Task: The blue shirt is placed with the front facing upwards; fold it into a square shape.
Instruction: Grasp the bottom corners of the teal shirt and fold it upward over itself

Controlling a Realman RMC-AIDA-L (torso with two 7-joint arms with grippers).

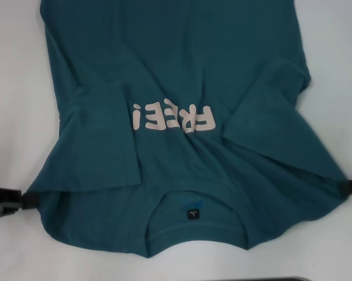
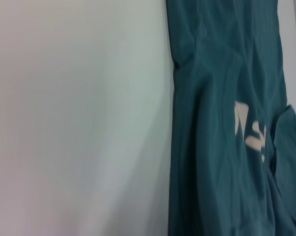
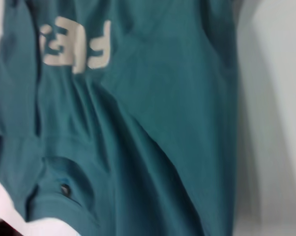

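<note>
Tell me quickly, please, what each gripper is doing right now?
Left gripper: at the blue shirt's left shoulder edge.
Right gripper: at the shirt's right shoulder edge.

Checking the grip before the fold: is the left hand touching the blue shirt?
Touching. In the head view the left hand meets the blue shirt at its shoulder edge, no table showing between them.
</note>
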